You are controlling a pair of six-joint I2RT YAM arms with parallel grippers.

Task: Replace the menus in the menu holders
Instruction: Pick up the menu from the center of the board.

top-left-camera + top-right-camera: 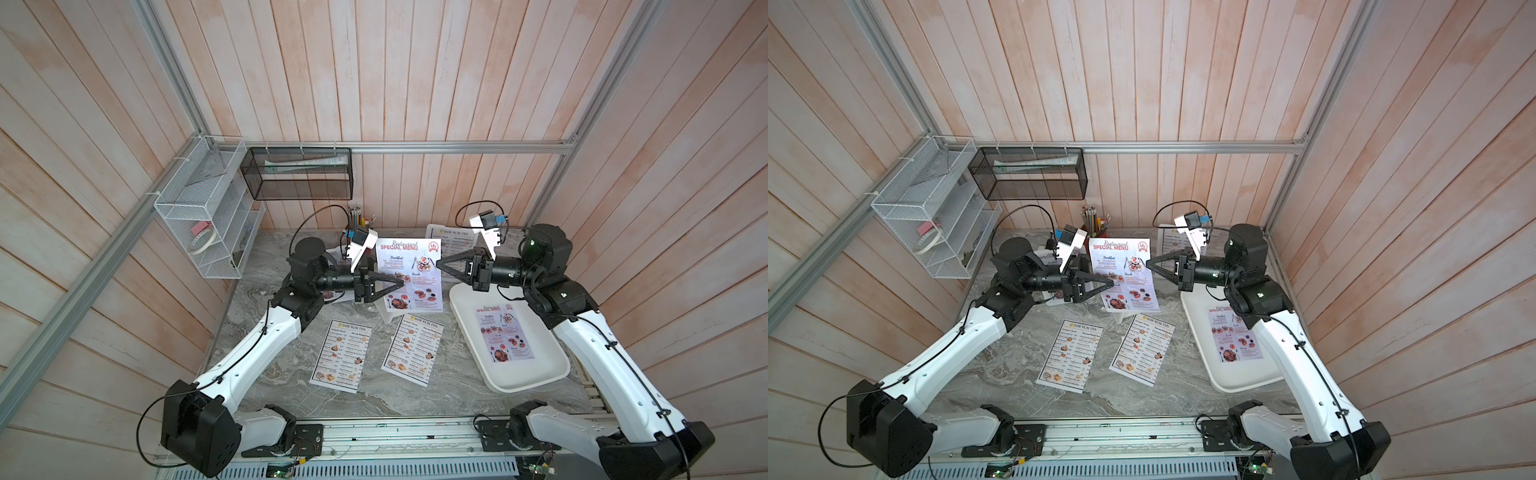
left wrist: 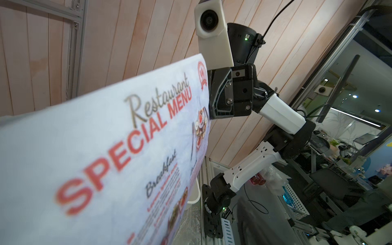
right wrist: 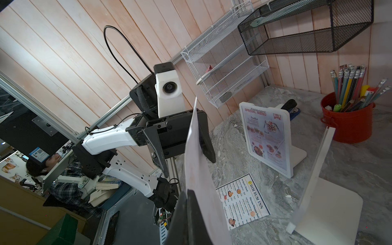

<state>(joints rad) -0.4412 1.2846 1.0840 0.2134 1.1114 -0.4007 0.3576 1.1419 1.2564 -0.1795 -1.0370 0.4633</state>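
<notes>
Paper, light and limp: the SPECIAL MENU sheet [image 1: 409, 274] hangs just above the middle holder [image 1: 384, 320], probably best held by opposite side edges. The right gripper [image 1: 440, 262] pinches one edge; the left gripper [image 1: 401, 282] straddles the other, jaws parted.

Top views: held pale lilac "SPECIAL MENU" paper sheet [image 1: 409, 274] covers the middle upright white plastic menu holder [image 1: 385, 319]; only its foot shows. Black-and-white left arm [image 1: 1042, 283] masks most of the far-left white holder [image 1: 1045, 258]. Left wrist view: that sheet blurred, cropped at frame edges. Small print on white "DIM SUM INN" sheets [image 1: 340, 355] illegible.
</notes>
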